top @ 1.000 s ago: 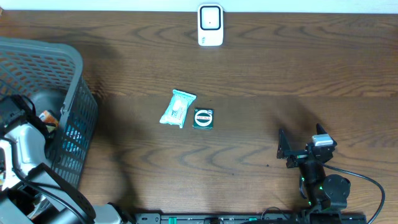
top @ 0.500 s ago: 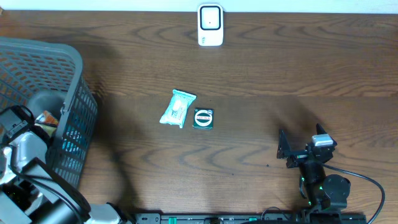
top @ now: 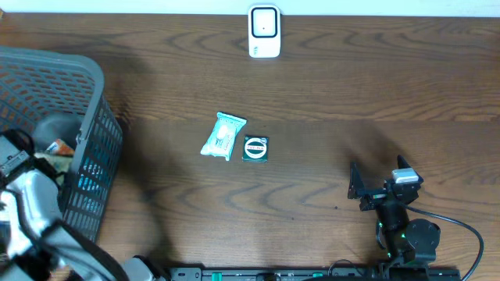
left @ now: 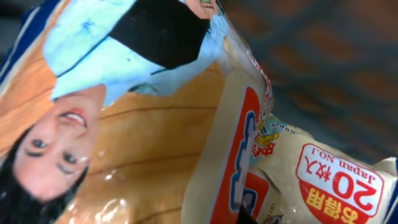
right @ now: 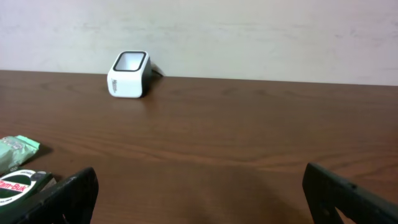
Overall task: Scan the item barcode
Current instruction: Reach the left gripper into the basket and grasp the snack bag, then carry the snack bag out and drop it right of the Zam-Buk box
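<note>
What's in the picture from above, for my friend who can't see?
A wooden table holds a pale green packet beside a small dark packet. The left arm reaches into a grey basket; a white scanner stands at the far edge.

basket grey mesh | scanner white | table brown woodgrain | pouch pale green | packet dark green

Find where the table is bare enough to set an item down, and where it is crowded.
Bare: the band between the scanner and the green packet, the right side beyond the right arm, the strip between basket and packets. Crowded: inside the basket, and where the dark packet lies beside the green one.
</note>
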Robot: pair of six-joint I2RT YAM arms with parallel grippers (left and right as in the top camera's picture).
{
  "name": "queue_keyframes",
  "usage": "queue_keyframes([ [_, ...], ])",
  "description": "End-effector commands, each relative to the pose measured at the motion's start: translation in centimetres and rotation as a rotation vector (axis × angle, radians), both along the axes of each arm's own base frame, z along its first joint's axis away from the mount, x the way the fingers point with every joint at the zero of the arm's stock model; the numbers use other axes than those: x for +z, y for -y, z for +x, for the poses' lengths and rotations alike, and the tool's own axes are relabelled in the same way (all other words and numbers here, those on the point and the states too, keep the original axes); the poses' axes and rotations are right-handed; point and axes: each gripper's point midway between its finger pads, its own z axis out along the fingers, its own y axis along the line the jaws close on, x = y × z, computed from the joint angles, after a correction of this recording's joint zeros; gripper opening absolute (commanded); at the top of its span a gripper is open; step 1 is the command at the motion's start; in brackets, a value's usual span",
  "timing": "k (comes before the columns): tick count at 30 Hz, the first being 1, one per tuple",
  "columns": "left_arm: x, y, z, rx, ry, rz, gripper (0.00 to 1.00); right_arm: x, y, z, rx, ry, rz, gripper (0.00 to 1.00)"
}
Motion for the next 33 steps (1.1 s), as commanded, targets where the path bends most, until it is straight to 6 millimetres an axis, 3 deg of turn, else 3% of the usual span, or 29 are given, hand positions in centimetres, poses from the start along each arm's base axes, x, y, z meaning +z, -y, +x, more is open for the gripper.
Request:
queue_keyframes([
  [1,5.9,1.1,2.5,-0.142,0.187,0.059,0.07,-0.1,-0.2,0.0,0.006,0.000,-0.012,0.99],
  [7,16.0,4.0,4.5,-0.297,0.513,0.192,0.07,-0.1,-0.2,0.0,0.006,0.000,-0.012,0.99],
  [10,21.5,6.8,5.4,-0.441,0.699,0.263,0.07,-0.1,-0.2,0.0,0.006,0.000,-0.012,0.99],
  [13,28.0,12.2,6.8,-0.720,0.927,0.324,0.07,-0.1,-0.1,0.0,0.006,0.000,-0.012,0.99],
  [14,30.8,15.6,7.3,-0.880,1.024,0.352,0.07,-0.1,-0.2,0.0,0.006,0.000,-0.012,0.99],
  [17,33.8,21.8,7.9,-1.128,1.134,0.380,0.08,-0.1,-0.2,0.0,0.006,0.000,-0.012,0.99],
  [18,34.5,26.3,8.3,-1.315,1.153,0.414,0.08,-0.1,-0.2,0.0,0.006,0.000,-0.012,0.99],
  [21,33.6,34.0,8.5,-1.642,1.143,0.460,0.07,-0.1,-0.1,0.0,0.006,0.000,-0.011,0.99],
  [24,30.5,42.3,8.0,-1.996,1.067,0.535,0.07,-0.1,-0.2,0.0,0.006,0.000,-0.012,0.99],
  [25,28.9,44.4,8.0,-2.079,1.012,0.567,0.08,-0.1,-0.2,0.0,0.006,0.000,-0.011,0.99],
  [26,26.2,47.4,8.2,-2.183,0.899,0.614,0.08,-0.1,-0.2,0.0,0.006,0.000,-0.011,0.99],
  [30,18.7,54.0,8.5,-2.411,0.614,0.735,0.07,-0.1,-0.2,0.0,0.006,0.000,-0.011,0.99],
  [33,13.2,57.7,8.4,-2.595,0.450,0.831,0.08,-0.1,-0.2,0.0,0.006,0.000,-0.012,0.99],
])
